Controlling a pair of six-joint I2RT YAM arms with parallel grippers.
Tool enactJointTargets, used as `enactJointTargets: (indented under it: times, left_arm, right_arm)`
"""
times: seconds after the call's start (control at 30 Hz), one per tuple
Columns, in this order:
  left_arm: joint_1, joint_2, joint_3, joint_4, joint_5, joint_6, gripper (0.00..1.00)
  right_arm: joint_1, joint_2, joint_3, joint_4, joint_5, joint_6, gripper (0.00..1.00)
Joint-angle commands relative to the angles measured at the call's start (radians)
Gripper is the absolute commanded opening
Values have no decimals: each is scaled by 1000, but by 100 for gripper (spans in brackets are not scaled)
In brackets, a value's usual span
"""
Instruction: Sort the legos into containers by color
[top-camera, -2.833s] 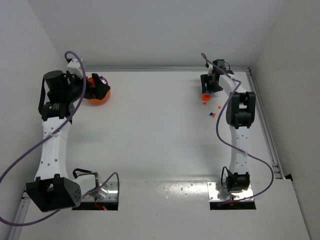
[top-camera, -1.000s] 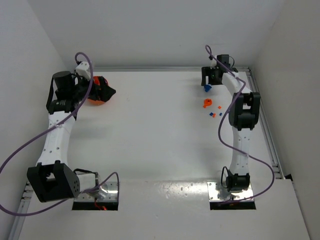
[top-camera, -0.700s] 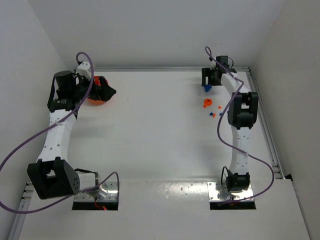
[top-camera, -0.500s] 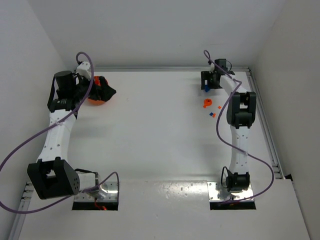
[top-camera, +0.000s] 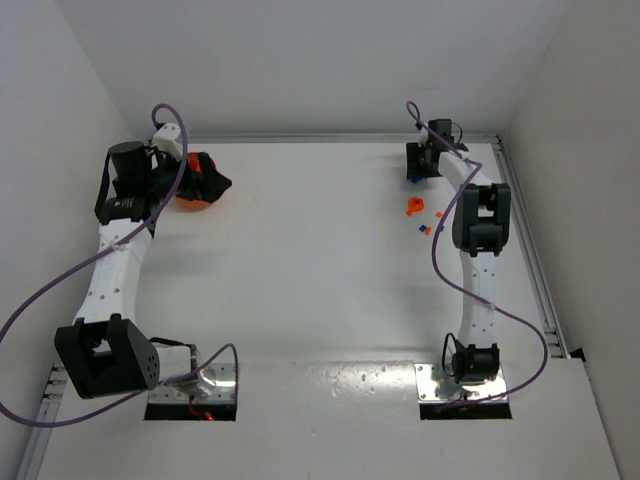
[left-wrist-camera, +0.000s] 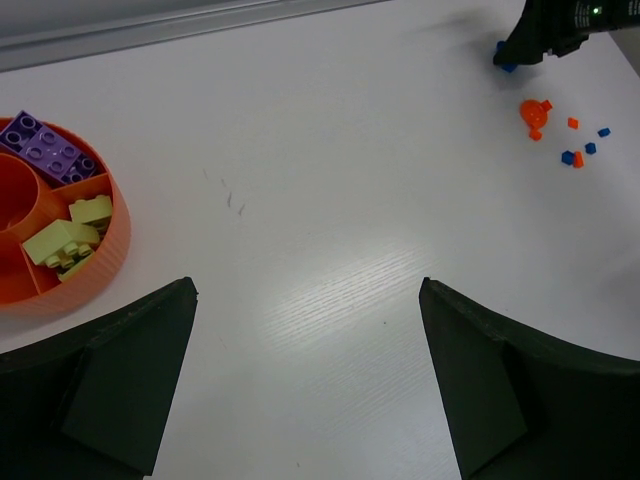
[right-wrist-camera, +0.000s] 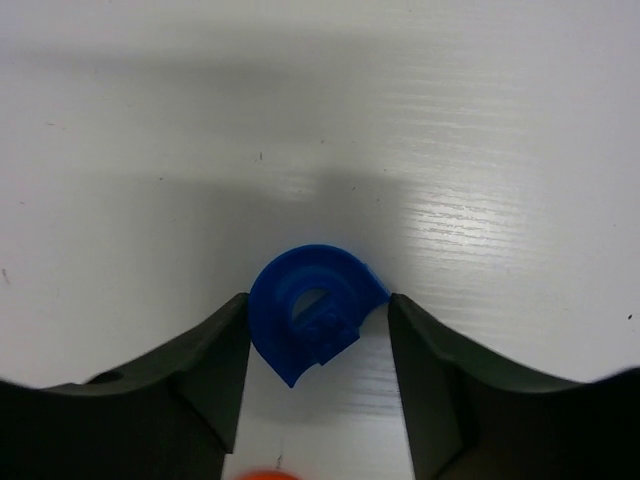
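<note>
The round orange bowl (top-camera: 190, 196) stands at the far left; in the left wrist view its compartments (left-wrist-camera: 100, 250) hold a purple brick (left-wrist-camera: 45, 150) and yellow-green bricks (left-wrist-camera: 65, 240). My left gripper (top-camera: 216, 183) is open and empty just right of the bowl, its jaws wide apart above bare table (left-wrist-camera: 308, 380). My right gripper (top-camera: 415, 170) is at the far right, closing on a blue round lego piece (right-wrist-camera: 310, 320) with both fingers touching its sides. An orange round piece (top-camera: 414, 206) and tiny orange and blue bricks (top-camera: 426, 229) lie just in front of it.
The back wall and a metal rail (top-camera: 330, 138) run close behind both grippers. A side rail (top-camera: 530, 250) lines the table's right edge. In the left wrist view the loose bricks (left-wrist-camera: 580, 150) lie at the top right, below the right gripper (left-wrist-camera: 555, 25).
The left gripper has barely moved and still hangs beside the bowl. The right gripper has barely moved and is now closing on the blue piece.
</note>
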Motion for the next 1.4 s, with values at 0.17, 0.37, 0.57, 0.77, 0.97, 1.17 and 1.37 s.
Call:
enactJointTargets:
  times: [0.17, 0.37, 0.57, 0.77, 0.97, 1.17, 1.37]
  left_arm:
    - [-8, -5, 32, 37, -1, -11, 100]
    - [-8, -5, 32, 37, -1, -11, 100]
    - [-8, -5, 32, 37, 9, -1, 100]
    - [-8, -5, 32, 37, 30, 19, 100]
    - [-17, -16, -27, 37, 209, 93, 100]
    - [-98, -48, -141, 37, 432, 212, 100]
    - [-244, -102, -233, 46, 469, 297, 94]
  right_arm:
    - [-1, 20, 31, 19, -34, -12, 42]
    - [-1, -37, -27, -2, -79, -21, 31]
    - [-1, -169, -213, -2, -137, -45, 27]
    - [-1, -342, -438, -2, -246, -98, 19]
    - [-1, -541, -589, -71, -519, -215, 13]
    - [30, -536, -445, -576, -1070, -536, 12]
    - [94, -420, -294, -1012, -1254, -819, 11]
